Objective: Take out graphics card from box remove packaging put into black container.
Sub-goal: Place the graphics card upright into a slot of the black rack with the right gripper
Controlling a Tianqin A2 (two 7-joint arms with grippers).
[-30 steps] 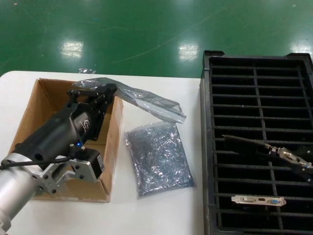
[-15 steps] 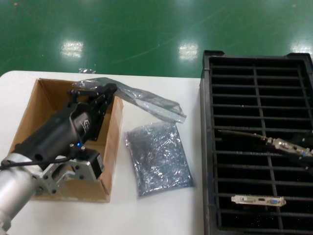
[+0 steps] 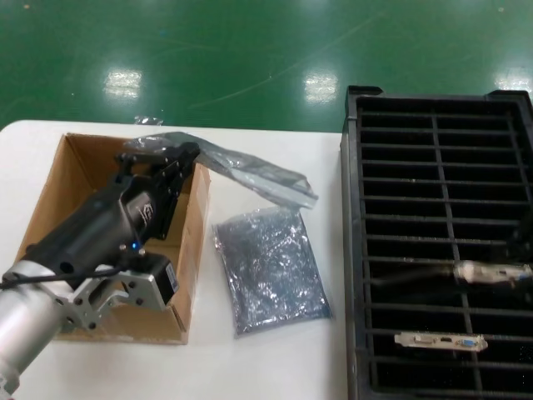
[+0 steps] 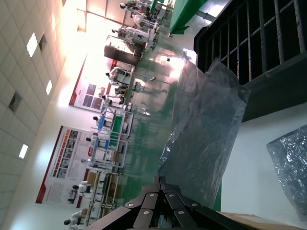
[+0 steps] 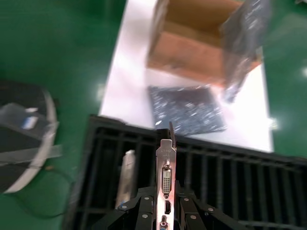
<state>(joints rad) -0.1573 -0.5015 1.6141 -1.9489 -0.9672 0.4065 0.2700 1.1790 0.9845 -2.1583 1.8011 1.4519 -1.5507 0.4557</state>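
Note:
My left gripper [image 3: 158, 155] hovers over the far rim of the brown box [image 3: 79, 171], shut on a crinkly grey bag of packaging [image 3: 250, 171] that trails over the table towards the right. In the left wrist view, the fingertips [image 4: 160, 182] pinch that packaging [image 4: 206, 129]. Held edge-up over the black container [image 5: 230, 158], the graphics card [image 5: 165, 163] has my right gripper [image 5: 165, 206] shut on its silver bracket. In the head view that graphics card [image 3: 491, 271] lies low across the slots of the black container [image 3: 354, 250], near its right side.
A second grey bag [image 3: 271, 267] lies flat on the white table [image 3: 275, 367] between box and container. Another card [image 3: 441, 340] sits in a near slot of the container. Green floor surrounds the table, with a round grey object [image 5: 24, 143] on it.
The right gripper has turned the graphics card over the container's slots. The left gripper and its bag have not moved.

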